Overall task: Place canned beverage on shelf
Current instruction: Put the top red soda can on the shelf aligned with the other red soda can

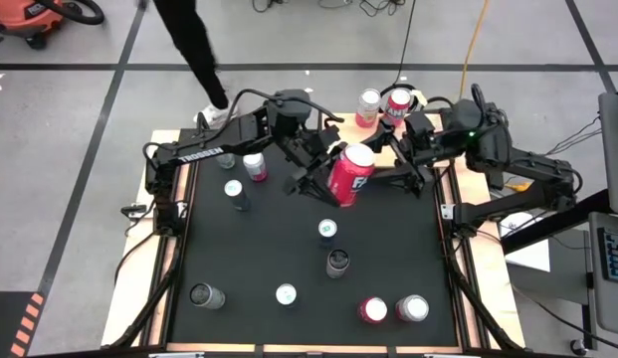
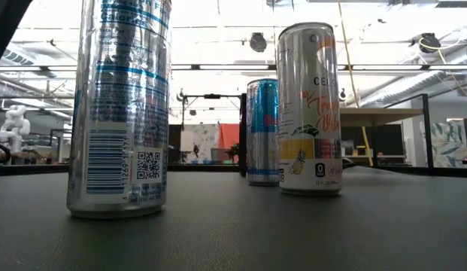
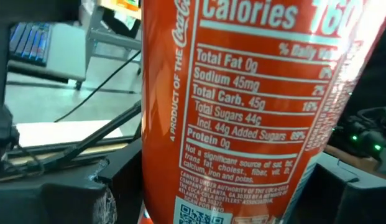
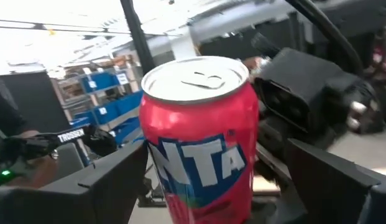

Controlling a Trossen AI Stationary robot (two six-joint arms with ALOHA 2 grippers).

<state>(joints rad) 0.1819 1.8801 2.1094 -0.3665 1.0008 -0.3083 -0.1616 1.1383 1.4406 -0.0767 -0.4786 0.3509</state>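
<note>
A red Fanta can (image 1: 350,172) is held up above the black mat (image 1: 289,239), near its far edge, tilted in the high view. My left gripper (image 1: 323,177) is shut on it from the table's left. My right gripper (image 1: 396,167) is open at the can's right; in the right wrist view its fingers stand on either side of the can (image 4: 202,149), and a gap shows at one side. The shelf (image 1: 384,139), a light-wood board, stands at the far edge with two cans (image 1: 369,102) (image 1: 399,101) on it. My left gripper holds the can's side wall, at the nutrition label (image 3: 242,124), pinched between its two fingers (image 3: 99,193). The fingers come level from the table's left, across the can. The can is lifted clear of the mat, top up and a little tilted.
Several cans stand about the mat: pink (image 1: 254,166), silver (image 1: 236,194), (image 1: 327,230), (image 1: 337,263), and others along the near edge (image 1: 206,295) (image 1: 412,308). The low view shows three of them close (image 2: 120,105). A person's leg (image 1: 194,50) is beyond the far edge.
</note>
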